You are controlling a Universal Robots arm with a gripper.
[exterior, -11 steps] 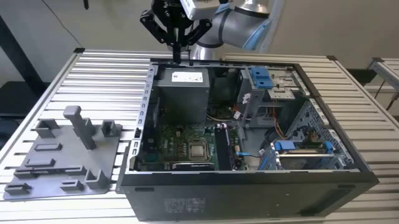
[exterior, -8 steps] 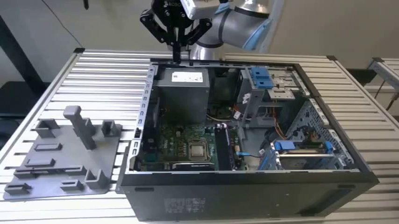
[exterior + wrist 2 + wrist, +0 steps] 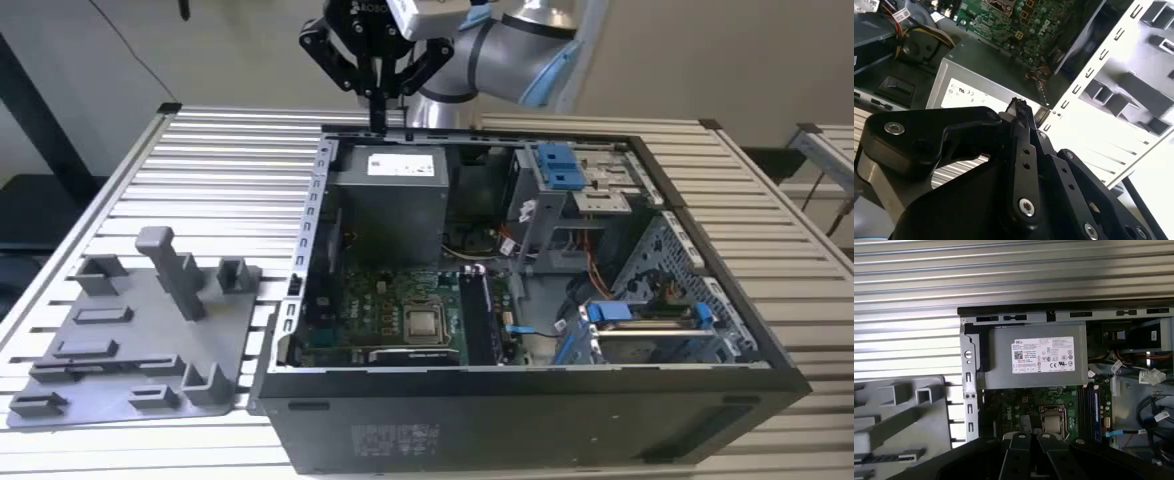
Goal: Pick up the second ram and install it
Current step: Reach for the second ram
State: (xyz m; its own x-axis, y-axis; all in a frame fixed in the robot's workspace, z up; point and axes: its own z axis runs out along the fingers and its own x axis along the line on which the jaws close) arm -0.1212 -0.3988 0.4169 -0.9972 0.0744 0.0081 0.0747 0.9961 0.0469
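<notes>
My gripper point(image 3: 379, 124) hangs high over the far edge of the open computer case point(image 3: 310, 250), above the power supply point(image 3: 387, 205). Its fingers point(image 3: 1019, 107) are pressed together with nothing between them. A long thin dark stick point(image 3: 100, 367) that looks like the second ram lies flat in a slot of the gray tray point(image 3: 227, 345), at the exterior view's left and far from the gripper. In the first wrist view the same stick point(image 3: 889, 458) lies along the tray. A twin dark stick point(image 3: 477, 315) stands in the motherboard slots point(image 3: 1086, 412).
The case stands on a slatted metal table point(image 3: 227, 135). The tray carries raised blocks and a tall post point(image 3: 171, 265). Blue drive brackets point(image 3: 561, 165), cables point(image 3: 601, 275) and the processor socket point(image 3: 424, 322) crowd the case interior.
</notes>
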